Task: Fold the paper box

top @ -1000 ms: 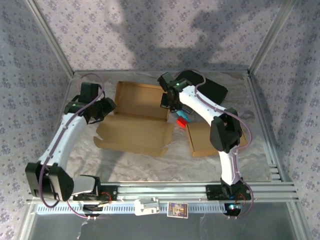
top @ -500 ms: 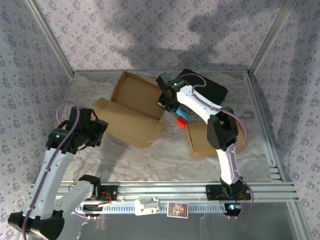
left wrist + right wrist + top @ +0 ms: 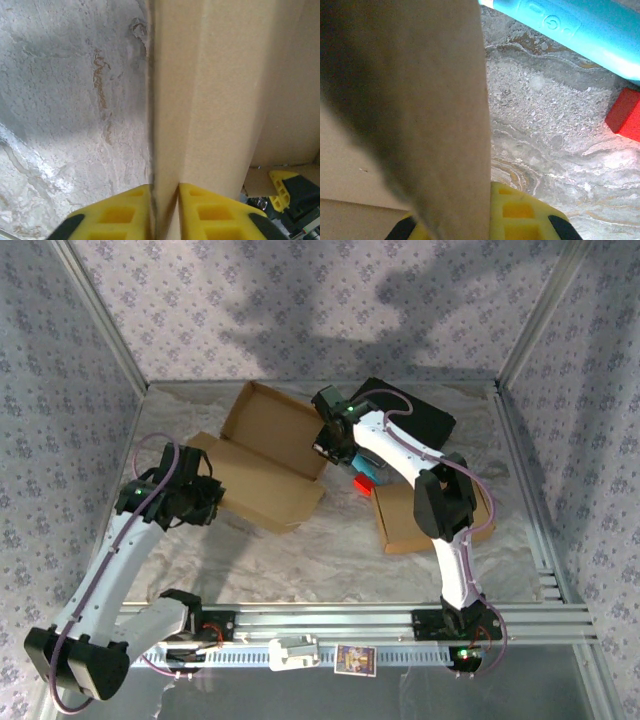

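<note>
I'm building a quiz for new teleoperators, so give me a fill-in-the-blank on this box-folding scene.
1. The left pincer is shut on a flap of the paper box, and its fingers are ___ in colour.
2. Near the right pincer, itself shut on the box, lies a small block coloured ___.
3. The long plastic object beside that block is ___.
Missing words: yellow; red; blue.
</note>
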### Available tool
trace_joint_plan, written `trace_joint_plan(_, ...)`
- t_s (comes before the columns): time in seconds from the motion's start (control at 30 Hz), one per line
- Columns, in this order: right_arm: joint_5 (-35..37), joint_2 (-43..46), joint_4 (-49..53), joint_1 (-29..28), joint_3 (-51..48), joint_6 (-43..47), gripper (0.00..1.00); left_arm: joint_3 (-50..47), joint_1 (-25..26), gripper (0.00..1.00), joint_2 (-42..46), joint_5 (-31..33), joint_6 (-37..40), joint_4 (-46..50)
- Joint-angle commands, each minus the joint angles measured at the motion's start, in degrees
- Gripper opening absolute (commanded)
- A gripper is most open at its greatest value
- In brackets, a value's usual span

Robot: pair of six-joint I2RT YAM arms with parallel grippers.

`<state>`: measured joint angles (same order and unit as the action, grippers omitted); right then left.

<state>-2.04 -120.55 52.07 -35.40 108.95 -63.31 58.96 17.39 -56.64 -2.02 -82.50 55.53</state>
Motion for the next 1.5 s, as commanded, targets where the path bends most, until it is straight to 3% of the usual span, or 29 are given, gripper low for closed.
trace_joint_plan(0.0, -2.0, -1.0, -0.3, -0.4, 0.6, -1.8, 0.0, 2.1, 0.3, 0.1, 0.0, 3.1, 2.0, 0.8)
trace_joint_plan(0.07, -3.0, -1.1, -0.3, -0.7, 0.3, -2.5, 0.0, 3.7, 0.3, 0.0, -0.6, 4.7, 4.2, 2.2)
trace_joint_plan(0.27, -7.9, -2.0, 0.4, -2.9, 0.2, -5.4, 0.0, 11.7, 0.2, 0.0, -4.3, 10.3, 14.2, 8.5)
trace_joint_plan(0.5, -12.7, -2.1, 0.4, -5.3, -0.4, -8.9, 0.16, 19.2, -3.0, 0.0, -8.9, 10.5, 30.2, 14.4)
trace_joint_plan(0.53, -13.3, -2.1, 0.4, -5.6, -0.3, -9.2, 0.19, 19.9, -3.9, 0.0, -9.5, 10.4, 32.1, 15.5)
trace_joint_plan(0.7, -14.1, -1.0, 2.8, -6.8, 0.0, -10.4, 0.55, 21.5, -8.3, 0.0, -11.8, 10.4, 41.5, 19.1)
trace_joint_plan(0.8, -13.6, 1.0, 4.0, -7.4, 0.3, -10.0, 0.66, 22.2, -9.3, 0.0, -13.1, 10.1, 45.6, 18.5)
trace_joint_plan(0.97, -11.7, 4.5, 5.5, -7.3, 1.7, -7.3, 0.66, 25.9, -9.2, 0.0, -17.9, 9.7, 54.3, 18.4)
trace_joint_plan(1.13, -8.6, 6.4, 4.7, -6.1, 4.0, 4.6, 0.63, 29.9, -8.9, 0.0, -21.6, 12.4, 62.7, 17.2)
trace_joint_plan(1.33, -9.8, 8.2, 3.9, -3.5, 4.8, 18.4, 0.59, 35.4, -3.9, 0.0, -25.7, 22.5, 73.7, 14.6)
trace_joint_plan(1.47, -10.8, 9.9, 3.5, -0.6, 2.7, 18.7, 0.56, 41.1, 1.8, 0.0, -30.6, 32.2, 81.7, 14.5)
